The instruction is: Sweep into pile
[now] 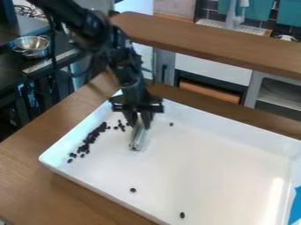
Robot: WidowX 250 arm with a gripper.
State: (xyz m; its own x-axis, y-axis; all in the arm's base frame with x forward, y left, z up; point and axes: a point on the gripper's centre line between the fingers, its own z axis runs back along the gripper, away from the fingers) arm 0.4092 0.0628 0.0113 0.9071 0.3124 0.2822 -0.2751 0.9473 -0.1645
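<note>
My pincer (140, 125) grips a silvery cylinder (137, 139) over a white rectangular tray (217, 162). Small black pellets (90, 139) cluster near its upper-left edge.

There are more than a dozen small dark pieces (90, 139), the bunched ones too crowded to count exactly; three lie singly, well apart from them. There is one silvery tool (137, 139), one claw (141, 122), one white tray (229, 176), one metal bowl (31, 44), one blue piece (296, 206) and one wooden desk (35, 162).
</note>
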